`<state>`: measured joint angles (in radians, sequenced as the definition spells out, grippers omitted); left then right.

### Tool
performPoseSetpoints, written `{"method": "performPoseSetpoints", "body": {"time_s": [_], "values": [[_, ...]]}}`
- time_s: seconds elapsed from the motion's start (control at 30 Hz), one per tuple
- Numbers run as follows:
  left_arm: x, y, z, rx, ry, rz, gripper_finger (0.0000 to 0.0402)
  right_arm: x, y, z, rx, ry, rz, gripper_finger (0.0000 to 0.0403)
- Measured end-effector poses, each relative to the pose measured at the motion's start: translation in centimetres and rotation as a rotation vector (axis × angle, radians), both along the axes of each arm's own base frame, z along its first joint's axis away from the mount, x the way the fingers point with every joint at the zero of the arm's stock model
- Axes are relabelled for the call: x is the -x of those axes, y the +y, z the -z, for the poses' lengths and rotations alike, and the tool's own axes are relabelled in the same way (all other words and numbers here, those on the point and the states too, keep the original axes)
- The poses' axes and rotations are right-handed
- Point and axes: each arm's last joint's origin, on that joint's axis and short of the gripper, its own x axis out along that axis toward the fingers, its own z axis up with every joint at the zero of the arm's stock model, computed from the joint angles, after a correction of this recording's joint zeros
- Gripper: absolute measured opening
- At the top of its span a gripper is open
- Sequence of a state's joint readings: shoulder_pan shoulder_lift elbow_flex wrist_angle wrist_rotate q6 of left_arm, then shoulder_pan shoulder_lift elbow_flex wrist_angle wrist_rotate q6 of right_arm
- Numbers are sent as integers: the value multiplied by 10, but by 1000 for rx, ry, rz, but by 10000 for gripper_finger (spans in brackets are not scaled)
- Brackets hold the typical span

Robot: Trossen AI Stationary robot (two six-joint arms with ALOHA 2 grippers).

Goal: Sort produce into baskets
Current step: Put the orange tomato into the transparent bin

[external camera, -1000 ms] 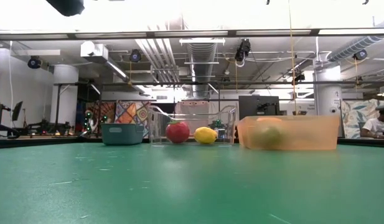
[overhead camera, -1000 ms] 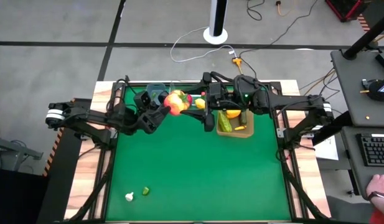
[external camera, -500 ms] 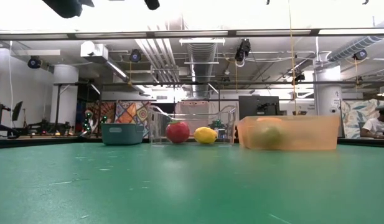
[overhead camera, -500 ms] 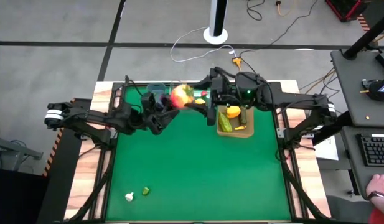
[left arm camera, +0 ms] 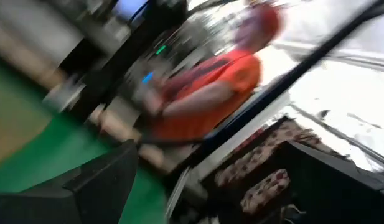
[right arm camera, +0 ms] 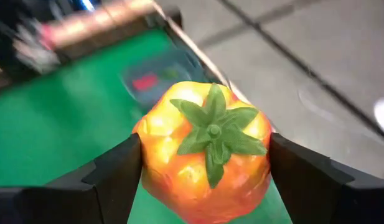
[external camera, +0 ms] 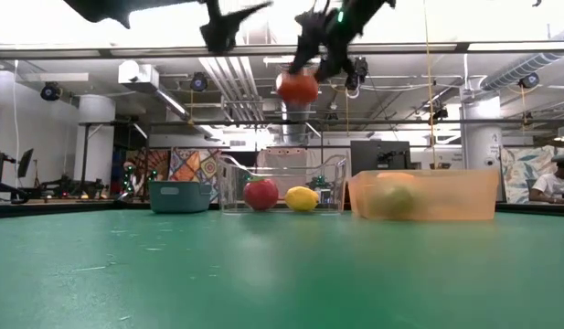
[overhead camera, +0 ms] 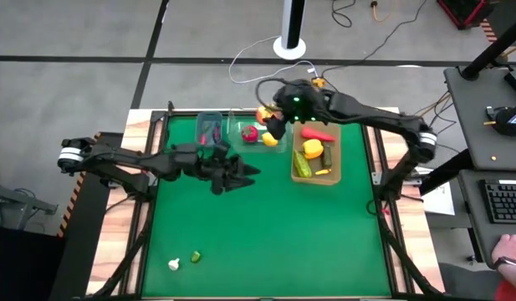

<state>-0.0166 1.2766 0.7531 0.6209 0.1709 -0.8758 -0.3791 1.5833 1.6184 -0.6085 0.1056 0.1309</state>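
Gleaming orange-yellow pepper, green-stemmed, is sitting pinched in the right gripper. It is now hanging over the far clear tub, while the left gripper, spread empty, is retreating nearer.

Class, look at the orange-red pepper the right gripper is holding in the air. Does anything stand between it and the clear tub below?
Nothing visible does. The right gripper holds the pepper above the clear tub, whose top is open. The tomato and lemon lie on its floor.

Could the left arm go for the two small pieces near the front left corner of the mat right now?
Probably yes. The left claw is open and empty over mid-mat, and bare green mat lies between it and the white piece and green piece. The right claw, holding the orange-red tomato, is far off.
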Motion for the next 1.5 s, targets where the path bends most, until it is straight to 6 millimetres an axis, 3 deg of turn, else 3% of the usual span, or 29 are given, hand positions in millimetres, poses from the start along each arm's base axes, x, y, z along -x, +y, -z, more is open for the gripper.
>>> {"method": "performPoseSetpoints", "body": {"time_s": [0.1, 0.23, 0.3, 0.43, 0.93, 1.13, 1.5], "values": [[0, 0, 11, 62, 213, 0, 377, -7, -21, 34, -75, 124, 28, 306], [10, -5, 25, 79, 656, -7, 377, -17, -45, 74, -158, 223, 59, 306], [19, -7, 29, 76, 876, -19, 377, -20, -54, 88, -178, 254, 78, 306], [38, -11, 24, 40, 1136, -41, 377, -26, -66, 105, -204, 279, 107, 312], [49, -39, 20, 17, 1219, 8, 377, -36, -81, 101, -171, 111, 159, 328], [52, -49, 20, 16, 1229, 28, 377, -36, -81, 101, -172, 115, 159, 350], [57, -68, 21, -75, 1222, 121, 377, -34, -81, 103, -217, 113, 199, 352]]}}
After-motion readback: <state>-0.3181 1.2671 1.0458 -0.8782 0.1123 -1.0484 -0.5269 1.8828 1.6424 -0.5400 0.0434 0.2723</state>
